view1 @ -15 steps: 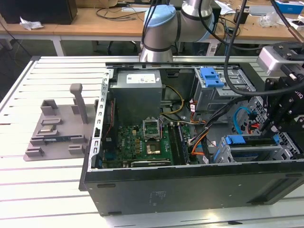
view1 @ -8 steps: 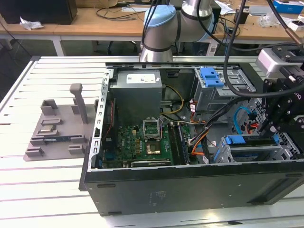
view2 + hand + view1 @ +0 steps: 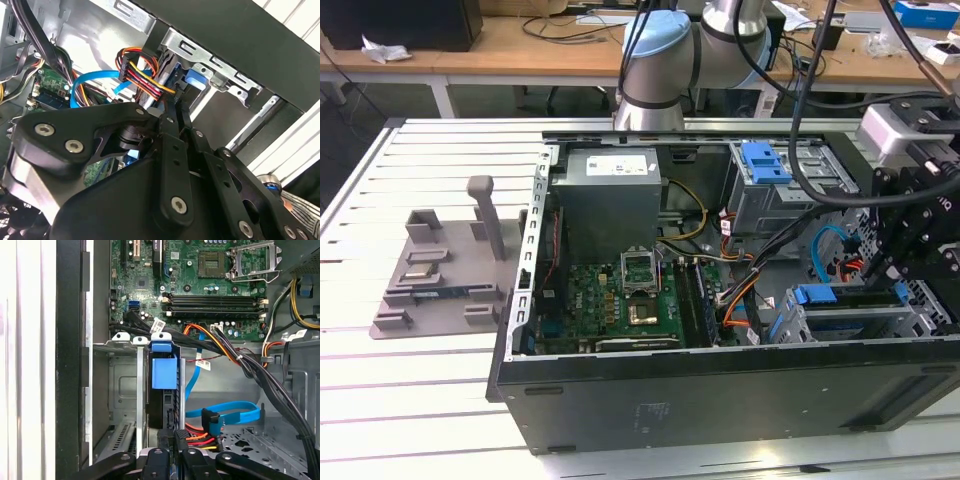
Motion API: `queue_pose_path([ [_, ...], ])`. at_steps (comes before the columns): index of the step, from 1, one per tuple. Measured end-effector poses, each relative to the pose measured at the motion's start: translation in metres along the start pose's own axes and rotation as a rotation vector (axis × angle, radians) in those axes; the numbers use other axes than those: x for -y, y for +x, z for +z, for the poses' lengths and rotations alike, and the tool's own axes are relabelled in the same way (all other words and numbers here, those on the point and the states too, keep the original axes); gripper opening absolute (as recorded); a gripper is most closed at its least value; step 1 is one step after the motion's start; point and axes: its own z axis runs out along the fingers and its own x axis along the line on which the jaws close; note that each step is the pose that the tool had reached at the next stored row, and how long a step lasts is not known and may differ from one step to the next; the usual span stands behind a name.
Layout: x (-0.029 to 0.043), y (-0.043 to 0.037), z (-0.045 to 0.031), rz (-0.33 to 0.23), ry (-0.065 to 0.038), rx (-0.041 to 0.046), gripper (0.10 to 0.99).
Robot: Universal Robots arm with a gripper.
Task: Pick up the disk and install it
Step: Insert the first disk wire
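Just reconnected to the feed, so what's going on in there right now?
The arm's gripper is down inside the open computer case, at the drive cage on the exterior view's right. The disk, seen edge-on with its blue carrier, sits upright in a slot of that cage, right by the gripper in both wrist views. Whether the fingers still hold it cannot be made out. Blue and multicoloured cables lie beside the cage.
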Motion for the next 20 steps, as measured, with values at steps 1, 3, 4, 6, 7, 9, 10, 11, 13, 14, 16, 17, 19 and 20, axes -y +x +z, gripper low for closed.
queue_pose_path([
  [1, 0.0, 0.0, 0.0003, 0.0, 0.0, 0.0005, 0.165],
  [3, 0.0, 0.0, 0.0012, 0.0, 0.0, 0.0015, 0.165],
  [4, 0.0, 0.0, 0.0017, 0.0, 0.0, 0.0022, 0.165],
  [6, 0.0, 0.0, 0.0024, 0.0, 0.0, 0.0042, 0.165],
  [7, 0.0, 0.0, 0.0026, 0.0, 0.0, 0.0052, 0.165],
  [9, -0.0003, -0.0001, 0.0029, 0.0, 0.0, 0.0075, 0.165],
  [10, -0.0006, -0.0001, 0.003, 0.0, 0.0, 0.0093, 0.165],
  [11, -0.0008, 0.0, 0.0031, 0.0, 0.0, 0.0116, 0.165],
  [13, -0.0009, 0.0001, 0.003, 0.0, 0.0, 0.0141, 0.165],
  [14, -0.0009, 0.0001, 0.0022, 0.0, 0.001, 0.0158, 0.165],
  [16, -0.001, 0.0002, -0.0021, 0.0, 0.001, 0.018, 0.165],
  [17, -0.001, 0.0002, -0.0022, 0.0, 0.001, 0.0198, 0.165],
  [19, -0.0011, 0.0002, -0.0022, 0.0, 0.001, 0.0232, 0.165],
  [20, -0.001, 0.0004, -0.0021, 0.0, 0.001, 0.0235, 0.165],
])
